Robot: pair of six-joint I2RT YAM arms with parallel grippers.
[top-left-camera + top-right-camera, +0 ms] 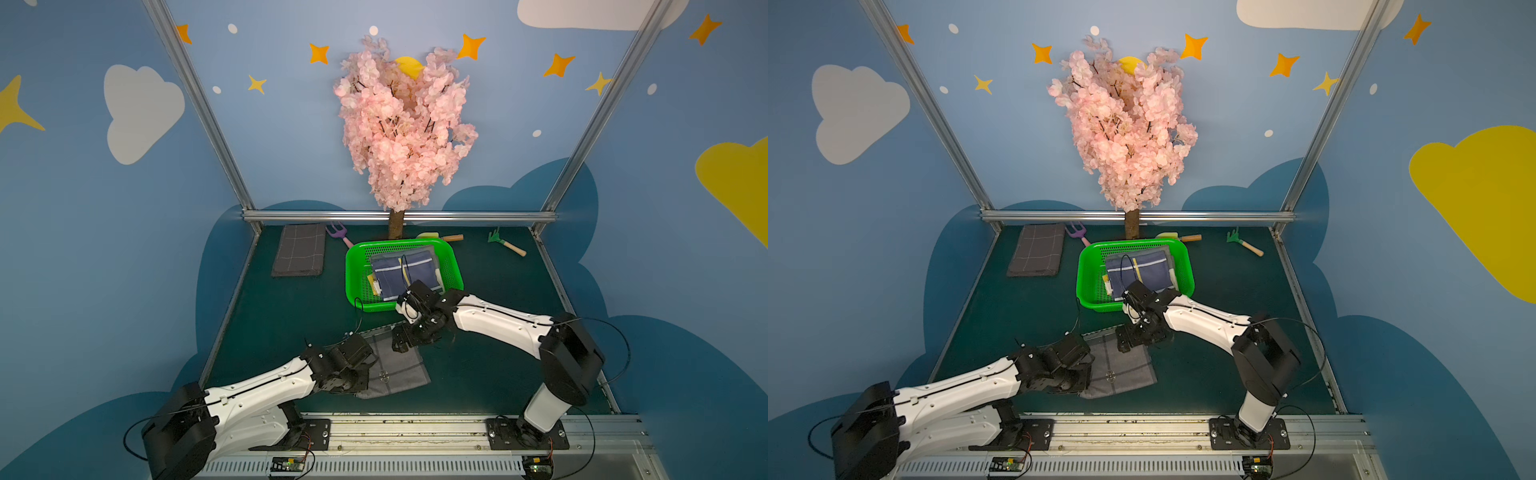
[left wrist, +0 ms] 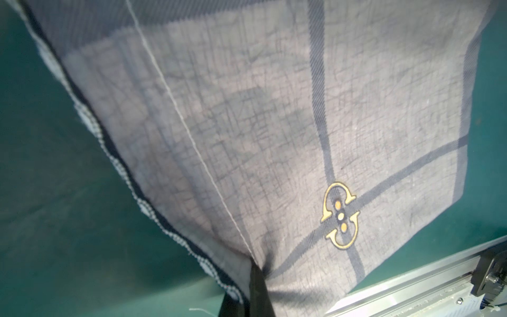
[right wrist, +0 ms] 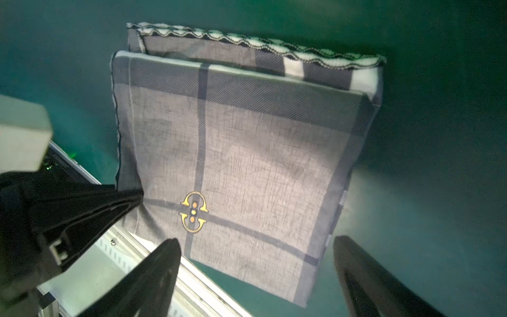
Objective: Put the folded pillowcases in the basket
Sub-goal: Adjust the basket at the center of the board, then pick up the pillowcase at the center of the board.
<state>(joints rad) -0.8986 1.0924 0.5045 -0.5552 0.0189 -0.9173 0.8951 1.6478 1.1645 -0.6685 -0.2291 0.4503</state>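
Top views both show the folded pillowcase (image 1: 401, 372), grey with dark checks. It lies on the dark green mat (image 1: 291, 316) on the arm-base side of the green mesh basket (image 1: 352, 274), near it but not touching. Blue striped cloths (image 1: 405, 272) already lie inside the basket. Another folded grey checked cloth (image 1: 299, 249) lies off the basket's far corner, well apart. The left gripper (image 1: 362, 370) is at a side edge of the pillowcase. The right gripper (image 1: 401, 345) hangs over the corner nearest the basket.

Left wrist view: the left fingers (image 2: 256, 285) are pressed together on the pillowcase edge, and creases fan out from the pinch. The weave looks thin, light and limp. Lifted from this one point, it would likely sag and let its layers slide open.

Right wrist view: the right gripper's fingers (image 3: 164, 263) stand wide apart over the pillowcase and hold nothing. The folded layers sit offset, with a scalloped black-and-white trim (image 3: 260, 46) showing on the layer underneath. A second pinch through all layers at the corner nearest the basket looks the safest hold. A gold emblem (image 3: 193, 212) of two hooked curls and three dots marks a crossing of the checks, but it carries no letters. A small pale tab (image 3: 343, 196) on one edge is too blurred to read.
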